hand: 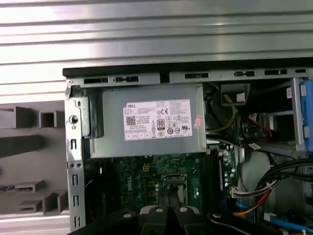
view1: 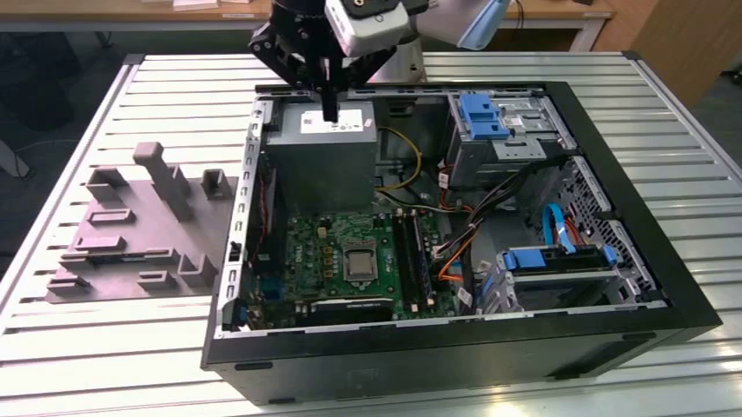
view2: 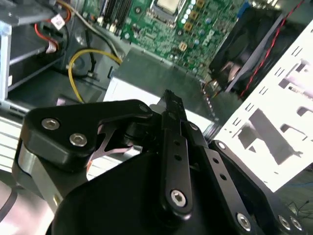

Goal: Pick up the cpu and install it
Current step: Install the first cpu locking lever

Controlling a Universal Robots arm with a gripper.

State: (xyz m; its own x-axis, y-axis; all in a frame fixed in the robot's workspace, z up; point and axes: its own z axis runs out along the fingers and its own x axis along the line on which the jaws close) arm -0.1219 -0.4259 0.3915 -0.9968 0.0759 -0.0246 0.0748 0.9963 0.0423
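On the green motherboard [view1: 311, 248] the cpu [view2: 168, 4] seems to lie in its socket, so I judge installing nearly done, needing only a seating check, while farther the gripper [view1: 330, 115], fingers together and empty, hovers over the power supply [view1: 330, 165].

An open black computer case [view1: 464, 356] is lying on the slatted desk [view1: 104, 347], with a grey moulded tray [view1: 128, 234] sitting at its nine o'clock side.
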